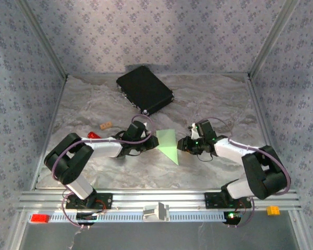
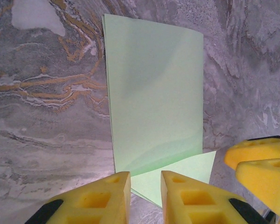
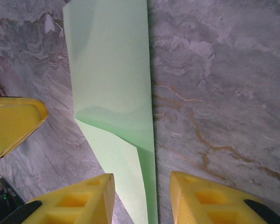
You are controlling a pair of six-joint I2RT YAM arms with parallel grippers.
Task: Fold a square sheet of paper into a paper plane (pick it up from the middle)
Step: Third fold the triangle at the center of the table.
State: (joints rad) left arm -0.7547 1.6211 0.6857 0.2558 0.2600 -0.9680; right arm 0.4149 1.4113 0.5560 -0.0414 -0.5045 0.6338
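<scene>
The square sheet of paper [image 1: 168, 144] lies light green and folded into a pointed, layered shape on the marbled table between my two grippers. My left gripper [image 1: 149, 139] sits at its left edge, my right gripper [image 1: 182, 145] at its right edge. In the left wrist view the folded paper [image 2: 154, 93] stretches ahead, and its lower flap reaches into the gap of my left gripper [image 2: 145, 179], whose yellow fingers stand apart and open. Seen from the right wrist, the paper [image 3: 112, 70] has its creased edge running between the spread, open fingers of my right gripper [image 3: 142, 179].
A black case [image 1: 145, 89] lies at the back centre. A red-handled tool [image 1: 95, 135] and a small tan block [image 1: 106, 125] rest just behind the left forearm. On the front rail sit a red brick [image 1: 40, 218], a white piece [image 1: 156, 212] and an orange brick [image 1: 273, 210].
</scene>
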